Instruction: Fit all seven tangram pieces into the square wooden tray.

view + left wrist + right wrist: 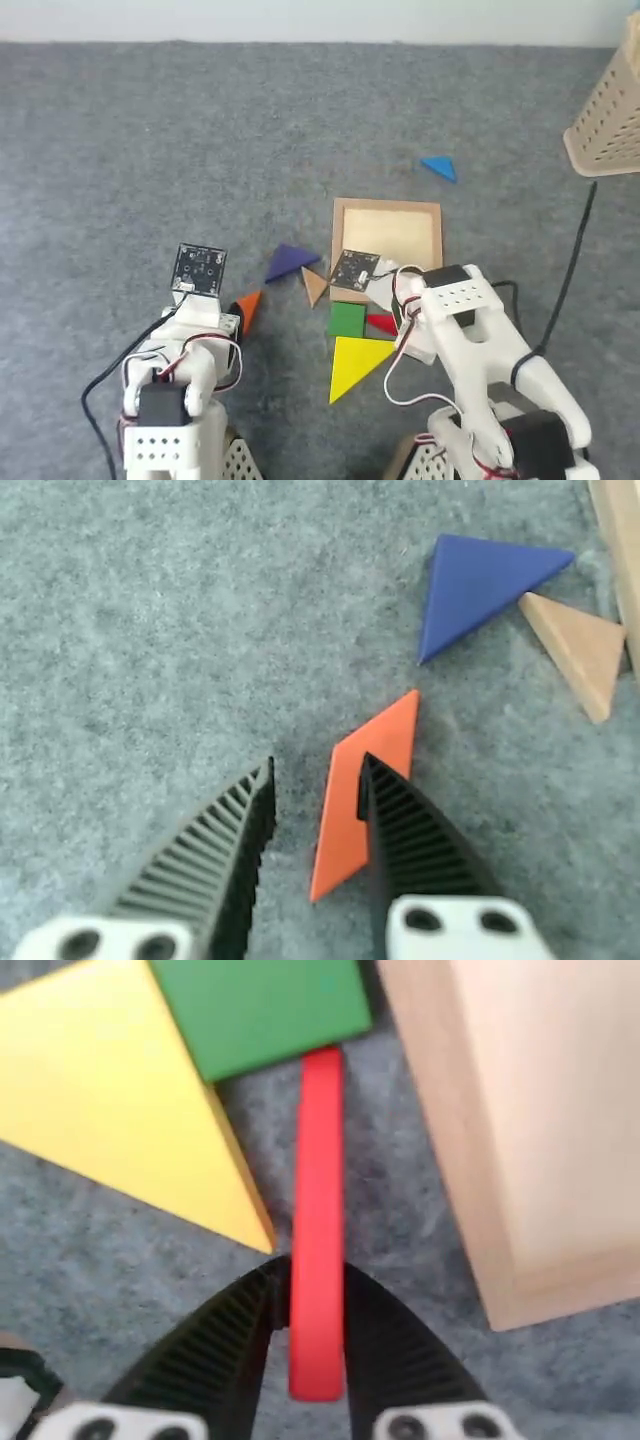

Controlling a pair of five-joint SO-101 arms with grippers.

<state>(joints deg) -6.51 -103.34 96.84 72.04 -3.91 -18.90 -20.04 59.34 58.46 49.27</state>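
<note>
The square wooden tray lies empty, its corner beside my right gripper. That gripper is shut on the red piece, held on edge just off the tray's near side. Next to it lie the green square and the large yellow triangle. My left gripper is open low over the carpet. The orange parallelogram lies partly under one finger. Beyond it are a dark blue triangle and a tan triangle. A small blue triangle lies past the tray.
A cream perforated basket stands at the far right edge. A black cable runs from the right arm toward it. Grey carpet covers the whole table, with open room to the left and back.
</note>
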